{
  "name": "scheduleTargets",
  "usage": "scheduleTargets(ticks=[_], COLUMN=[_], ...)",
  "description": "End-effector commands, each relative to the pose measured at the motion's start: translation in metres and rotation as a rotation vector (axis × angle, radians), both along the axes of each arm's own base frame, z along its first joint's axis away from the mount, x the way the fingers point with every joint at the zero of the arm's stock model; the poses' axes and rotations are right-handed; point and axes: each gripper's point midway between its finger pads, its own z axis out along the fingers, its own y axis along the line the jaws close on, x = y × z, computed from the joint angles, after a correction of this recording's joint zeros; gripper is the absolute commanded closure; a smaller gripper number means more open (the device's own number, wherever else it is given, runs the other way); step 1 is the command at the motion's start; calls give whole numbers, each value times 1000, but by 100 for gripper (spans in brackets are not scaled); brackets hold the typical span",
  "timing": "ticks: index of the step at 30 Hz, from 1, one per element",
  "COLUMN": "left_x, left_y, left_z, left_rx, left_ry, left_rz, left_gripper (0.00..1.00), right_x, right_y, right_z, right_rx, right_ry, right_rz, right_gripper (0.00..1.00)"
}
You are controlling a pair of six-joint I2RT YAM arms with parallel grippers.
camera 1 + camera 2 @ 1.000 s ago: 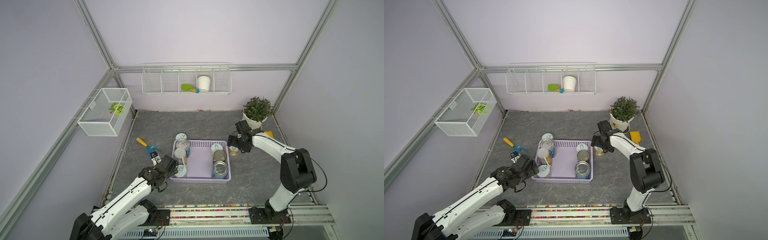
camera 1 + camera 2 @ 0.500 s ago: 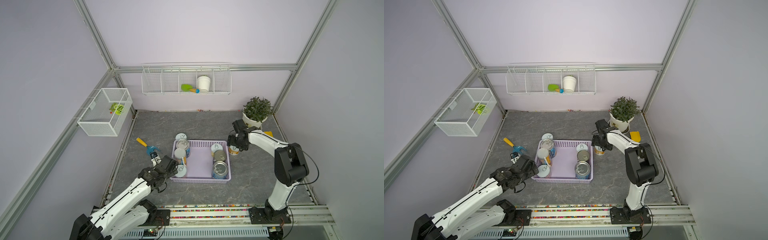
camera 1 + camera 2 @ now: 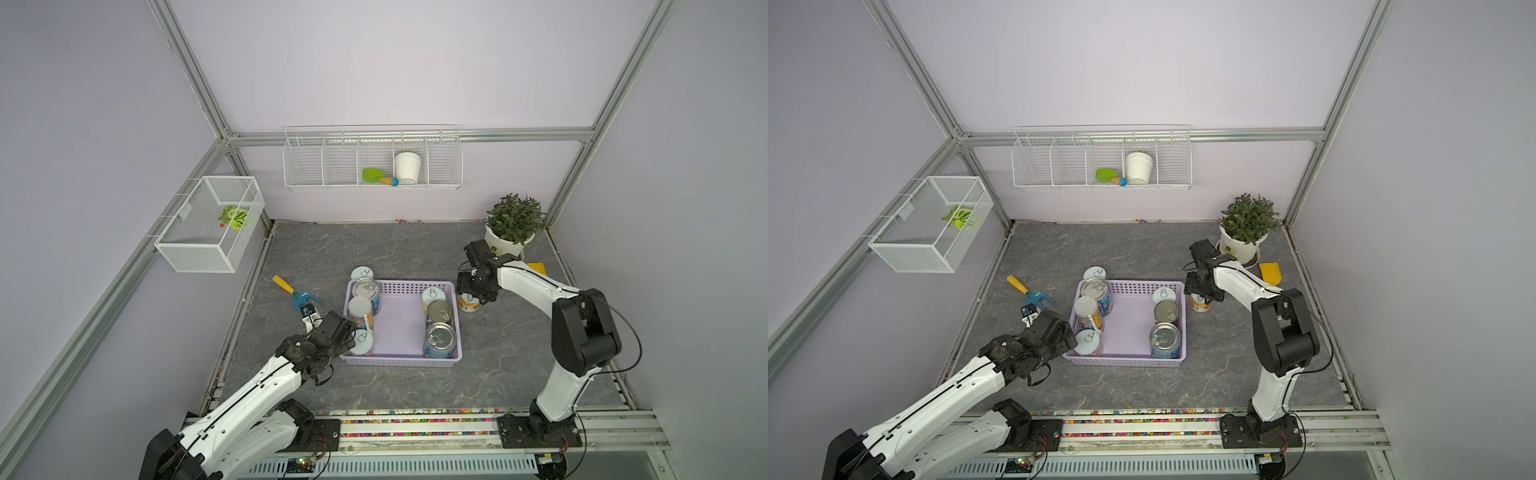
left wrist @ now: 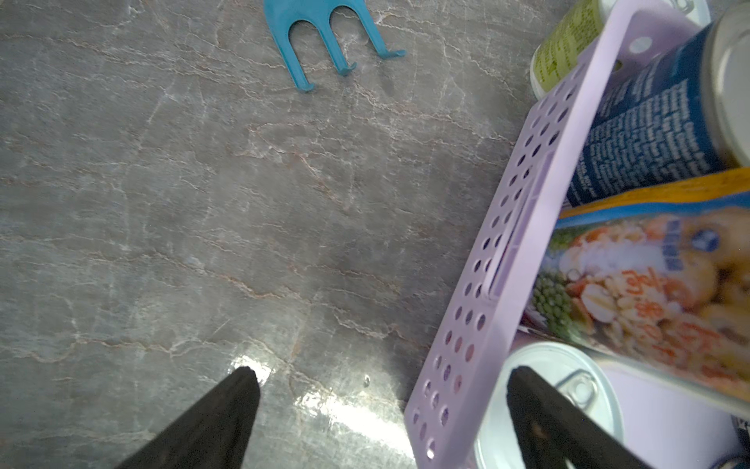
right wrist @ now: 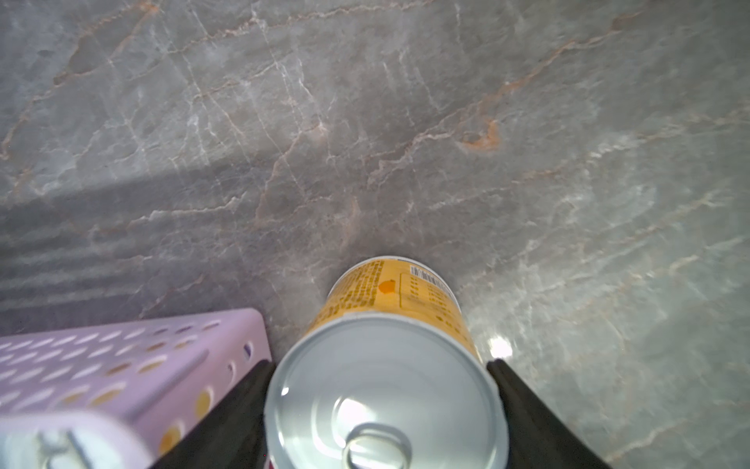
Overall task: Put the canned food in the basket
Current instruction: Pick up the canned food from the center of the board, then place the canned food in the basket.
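Between the fingers of the right gripper [image 5: 377,364], which pinch its sides, we find the yellow can [image 5: 389,308] upright on the table [image 5: 365,122], a wall of the basket [image 5: 121,357] just beside one finger, so we need only a short lift across.

Bright, even light — glare on tabletop [image 4: 345,410]; can [image 5: 385,385] blurred.

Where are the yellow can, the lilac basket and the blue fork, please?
yellow can [image 5: 385,390]: right wrist view, lid.
lilac basket [image 3: 401,361]: a top view, near wall.
blue fork [image 4: 320,10]: left wrist view, head.
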Motion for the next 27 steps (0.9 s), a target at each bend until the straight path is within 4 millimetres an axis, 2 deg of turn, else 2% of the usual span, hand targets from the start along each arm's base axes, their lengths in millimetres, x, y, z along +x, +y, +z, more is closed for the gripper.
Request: scheduleTargets(ticks=[1,4,11,16,19,23,27], left_x=[10,18,32,37,38,36,32], left_y=[-10,-20,-34,-32,-26,-18,-8], left_z=[19,33,68,104,117,124,127], left_rx=[-39,-75,-134,-168,-164,-144,-104], left_ry=[-44,-71,-126,-193,-220,-236,-238], left_rz=[-23,-43,-52,-18,18,35,48], left_gripper=[0,0,0,0,0,0,0], right_x=[-5,-14,-40,-55,-55,-48,-38], right_y=[-8,-9,7,45,76,119,160], right_z=[54,86,158,200,213,218,204], right_rx=[5,37,138,142,173,173,144], right_ry=[-134,-211,-398,-479,-488,-472,-436], right_rz=[-15,-7,85,222,301,397,472], right_gripper=[49,50,51,52,53,53,54])
